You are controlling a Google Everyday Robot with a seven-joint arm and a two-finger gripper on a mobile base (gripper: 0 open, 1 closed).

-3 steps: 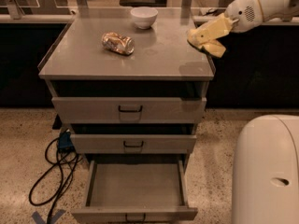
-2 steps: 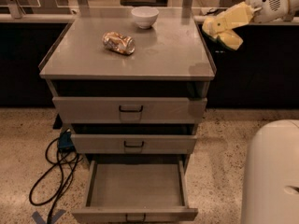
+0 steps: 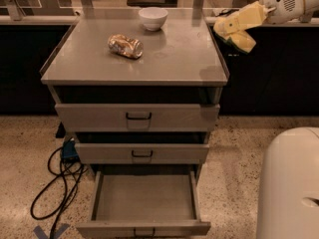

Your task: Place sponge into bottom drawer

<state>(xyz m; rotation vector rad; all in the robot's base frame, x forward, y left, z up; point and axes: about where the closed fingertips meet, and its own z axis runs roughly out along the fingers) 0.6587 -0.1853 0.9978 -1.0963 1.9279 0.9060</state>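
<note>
My gripper (image 3: pixel 233 28) is at the upper right, just past the right edge of the cabinet top (image 3: pixel 174 61) and raised above it. It is shut on the pale yellow sponge (image 3: pixel 242 42), which hangs from the fingers in the air. The bottom drawer (image 3: pixel 144 228) is pulled open at floor level, far below and left of the gripper. Its shallow grey tray holds nothing. The two upper drawers, top (image 3: pixel 137 117) and middle (image 3: pixel 142 154), sit slightly ajar.
A dented metallic can (image 3: pixel 125 46) lies on the cabinet top and a white bowl (image 3: pixel 153 18) stands at its back. My white base (image 3: pixel 289 183) fills the lower right. Black cables (image 3: pixel 52 193) and a blue box (image 3: pixel 69 151) lie on the floor at left.
My gripper has lifted the sponge up and to the right, from over the cabinet's right rear corner to just beyond its edge. The drawers, can and bowl have not moved.
</note>
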